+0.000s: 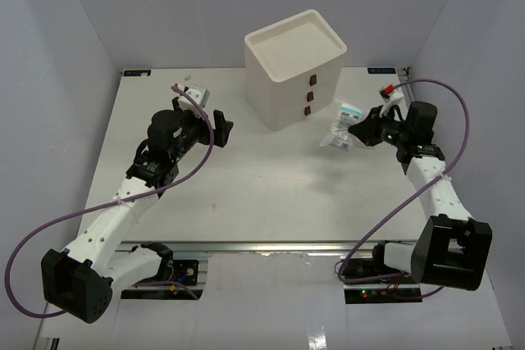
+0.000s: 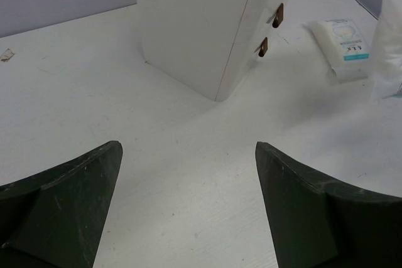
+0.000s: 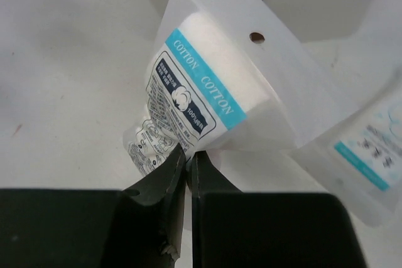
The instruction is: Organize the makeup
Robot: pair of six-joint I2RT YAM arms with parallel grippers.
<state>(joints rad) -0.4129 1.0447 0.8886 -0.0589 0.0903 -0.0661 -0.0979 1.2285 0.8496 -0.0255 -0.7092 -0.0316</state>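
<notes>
Your right arm [image 1: 431, 182] reaches toward the white box [image 1: 283, 79], and its wrist view shows the jaws clamped on the cotton sachet [image 3: 207, 86], just right of the box; your left jaws stand apart.

A flat white table [image 1: 262, 190] with a matte top carries the scene, walled in by pale panels on three sides. At its back, a little right of centre, stands a white three-drawer box [image 1: 291, 71] with small brown handles [image 1: 310, 96] down its front, upright and turned at an angle to the table's edges. Just to the right of the box, apart from it, a flat white sachet with blue print [image 1: 351, 110] lies on the surface. A small pale scrap [image 2: 6, 54] rests on the top, well away from the box's blank side. Short dark strips of tape [image 1: 135, 73] mark the back corners. The white top shows faint scuffs.
</notes>
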